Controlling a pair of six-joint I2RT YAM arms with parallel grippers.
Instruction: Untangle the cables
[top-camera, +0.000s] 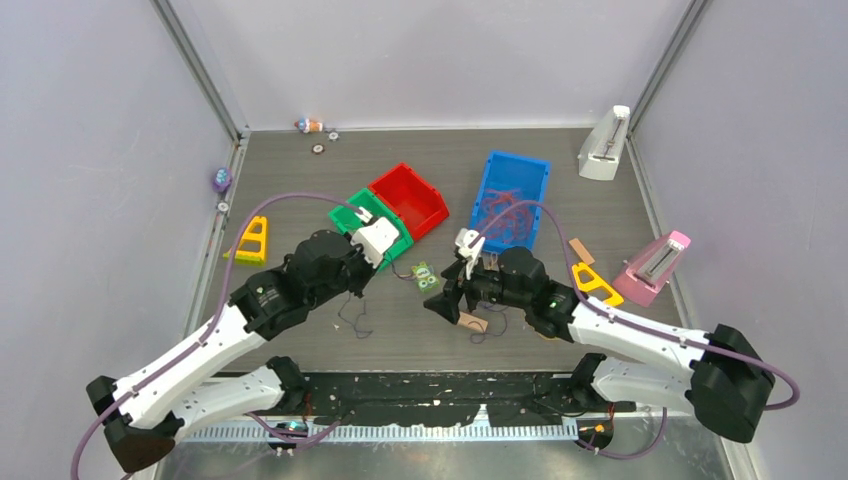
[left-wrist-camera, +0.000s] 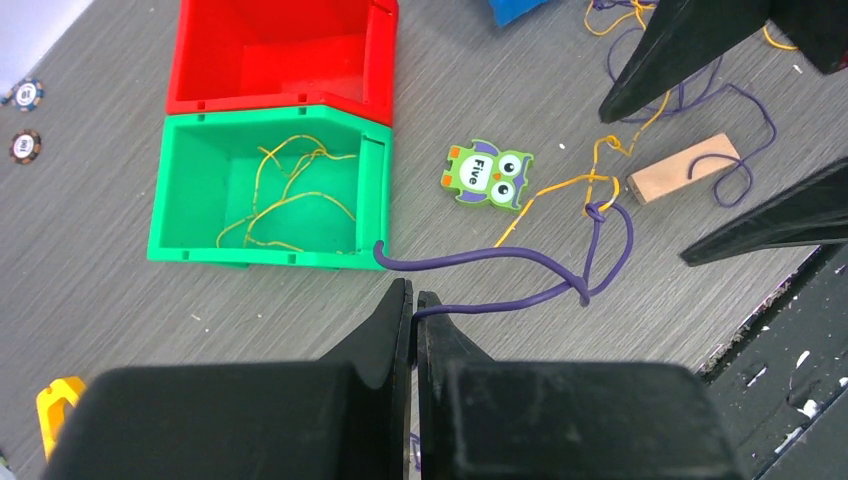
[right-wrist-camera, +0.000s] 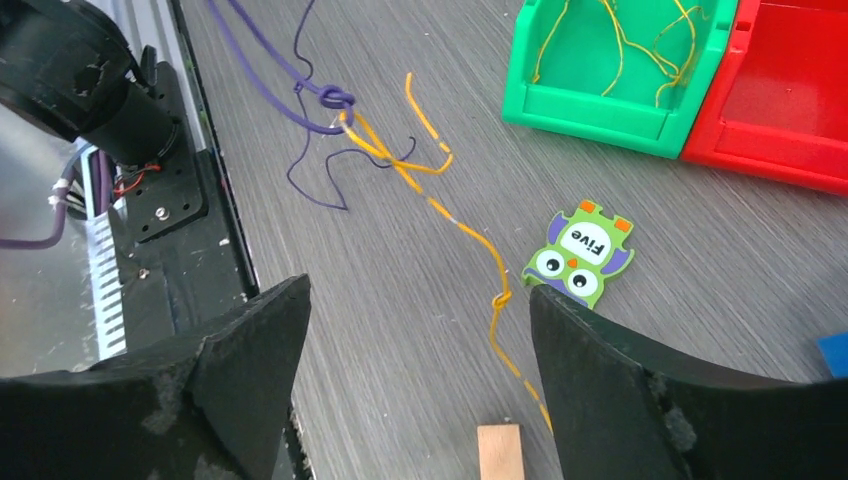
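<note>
My left gripper (left-wrist-camera: 413, 295) is shut on a dark purple cable (left-wrist-camera: 500, 255), which leaves its tips and runs right to a knot (left-wrist-camera: 595, 212) with a yellow-orange cable (left-wrist-camera: 560, 190). In the top view the left gripper (top-camera: 352, 288) sits near the front of the green bin. My right gripper (right-wrist-camera: 418, 295) hangs open above the table, with nothing between its fingers. The orange cable (right-wrist-camera: 470, 232), with a small knot (right-wrist-camera: 500, 300), runs just inside its right finger. More thin yellow cables (left-wrist-camera: 290, 200) lie in the green bin (left-wrist-camera: 260, 256). Reddish cables (top-camera: 510, 215) fill the blue bin (top-camera: 492, 160).
A green owl card (left-wrist-camera: 488, 175) and a small wooden block (left-wrist-camera: 685, 168) lie among the cables. The red bin (left-wrist-camera: 380, 60) adjoins the green one. Yellow triangular pieces (top-camera: 252, 240) (top-camera: 595, 283), a white stand (top-camera: 605, 145) and a pink stand (top-camera: 655, 265) sit at the sides.
</note>
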